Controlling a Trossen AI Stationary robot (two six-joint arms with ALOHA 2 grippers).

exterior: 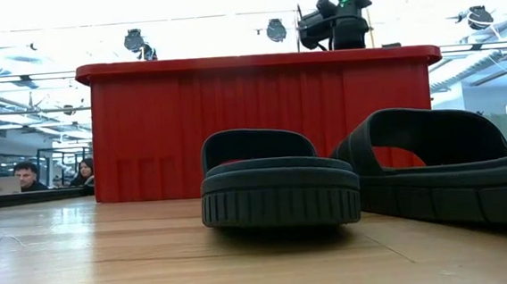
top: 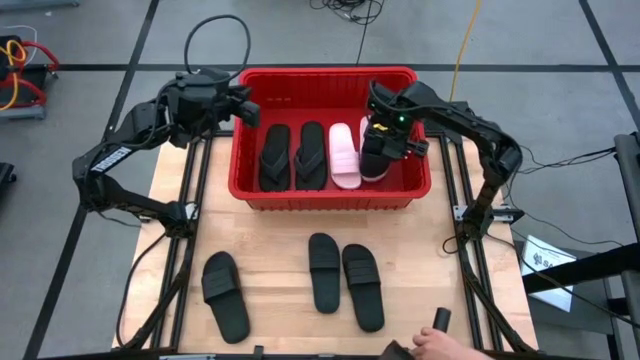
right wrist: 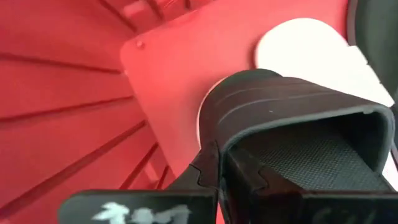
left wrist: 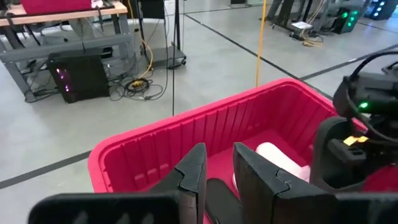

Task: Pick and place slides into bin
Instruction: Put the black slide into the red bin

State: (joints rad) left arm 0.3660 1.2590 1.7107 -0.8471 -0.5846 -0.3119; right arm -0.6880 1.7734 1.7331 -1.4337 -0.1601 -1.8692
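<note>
pinching a black slide (right wrist: 298,134) inside the red bin (top: 320,195), right fingers (right wrist: 214,171) pressed together; left fingers (left wrist: 193,174) slightly spread

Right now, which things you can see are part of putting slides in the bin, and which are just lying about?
Part of the job:
- red bin
- two black flip-flops and pink slide in it
- black slide in the right gripper
- three black slides on the table

Lying about:
- yellow cable on the floor
- a person's hand at the table edge
</note>
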